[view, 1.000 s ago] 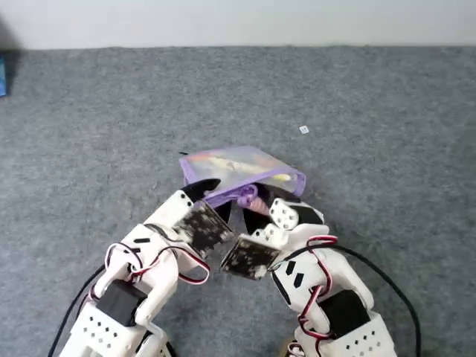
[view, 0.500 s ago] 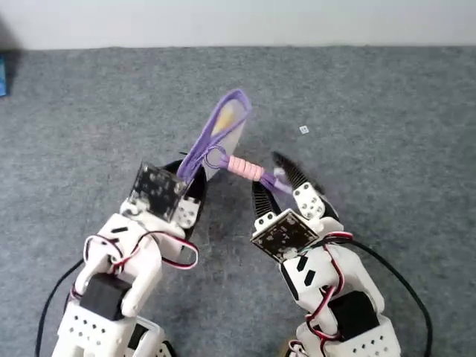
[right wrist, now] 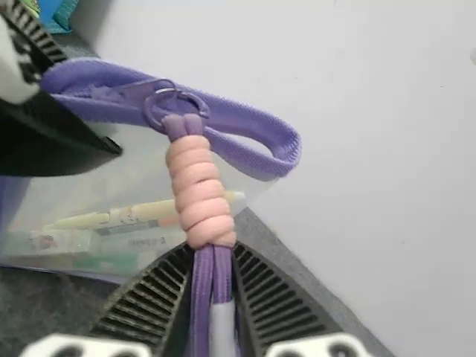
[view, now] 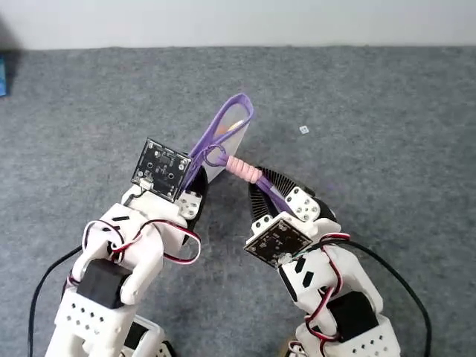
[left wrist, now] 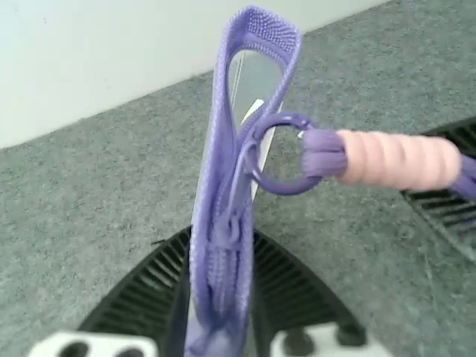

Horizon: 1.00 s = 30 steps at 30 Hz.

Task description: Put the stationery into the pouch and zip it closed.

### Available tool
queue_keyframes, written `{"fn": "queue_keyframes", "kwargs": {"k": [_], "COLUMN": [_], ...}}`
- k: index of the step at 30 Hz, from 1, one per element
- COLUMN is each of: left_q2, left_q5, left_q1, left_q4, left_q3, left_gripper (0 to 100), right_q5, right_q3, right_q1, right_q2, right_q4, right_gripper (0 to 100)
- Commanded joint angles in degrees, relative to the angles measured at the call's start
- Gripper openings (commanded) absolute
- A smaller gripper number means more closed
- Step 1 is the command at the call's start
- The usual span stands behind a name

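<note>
Nearest in the left wrist view: left gripper (left wrist: 219, 242) pinched shut on the purple zip edge of the pouch (left wrist: 223, 171), with ribbed black fingers (left wrist: 141, 297) pressed to both sides. Seen edge-on and upright here, so little of the contents to make out. Lower part of the pouch hidden between the jaws and cut off at the frame edge. Cannot tell whether it touches the grey mat (left wrist: 97, 193).

Nearest in the right wrist view: right gripper (right wrist: 212, 256) closed on the purple cord (right wrist: 202, 297) of the zip pull, just below its pink wrap (right wrist: 197, 193). Past the wrap, a purple ring (right wrist: 175, 104) hooked to the slider (right wrist: 123, 93) on the zip band. Hard to judge how far along the zip the slider sits. Shows what the other wrist view does not: pens (right wrist: 126, 219) lying inside, behind the clear side of the pouch.

From the high view: pouch (view: 223, 137) standing above the left gripper (view: 195, 190), pull stretched taut from the ring (view: 216, 156) through the pink wrap (view: 244, 169) down to the right gripper (view: 269, 190). Clamped ends covered by the grippers and their circuit boards.

Farther off, a tiny white speck (view: 303, 129) on the mat (view: 387, 111), too small to identify, then a blue thing (view: 3, 74) cut off at the edge and a pale wall (view: 238, 22).
</note>
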<state>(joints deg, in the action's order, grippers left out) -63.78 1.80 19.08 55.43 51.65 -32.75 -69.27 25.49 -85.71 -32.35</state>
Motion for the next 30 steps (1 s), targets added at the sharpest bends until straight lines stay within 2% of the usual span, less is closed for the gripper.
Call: {"fn": "queue_keyframes", "kwargs": {"k": [1, 9, 12, 15, 18, 22, 25, 30], "left_q2": [0.3, 0.2, 0.3, 0.4, 0.6, 0.7, 0.7, 0.7], "left_q5": [-0.4, -1.4, -1.4, -1.5, -1.5, -1.5, -1.5, -1.5], "left_q1": [0.0, 0.0, 0.0, 0.0, 0.0, -0.1, -0.1, 0.0], "left_q4": [4.3, 5.6, 5.6, 5.6, 5.6, 5.6, 5.6, 5.6], "left_q3": [-4.0, -5.7, -5.9, -5.1, -5.0, -4.9, -4.9, -4.8], "left_gripper": [1, 1, 1, 1, 1, 1, 1, 1], "right_q5": [-1.1, -1.0, -0.9, -0.9, -0.4, 8.4, 11.2, 11.5], "right_q3": [3.3, -0.2, -0.9, 0.9, 4.1, 9.5, 12.7, 14.2], "right_q1": [-4.5, -11.8, -12.4, -9.1, -4.1, 1.0, 4.0, 9.7], "right_q2": [0.1, 0.2, -0.4, -0.4, -0.4, 0.2, 0.2, 0.2], "right_q4": [1.3, 1.3, 0.7, -0.2, -9.0, -21.1, -24.4, -24.7], "right_gripper": [0.8, 0.8, 0.8, 1.8, 9.6, 22.0, 19.7, 15.8]}}
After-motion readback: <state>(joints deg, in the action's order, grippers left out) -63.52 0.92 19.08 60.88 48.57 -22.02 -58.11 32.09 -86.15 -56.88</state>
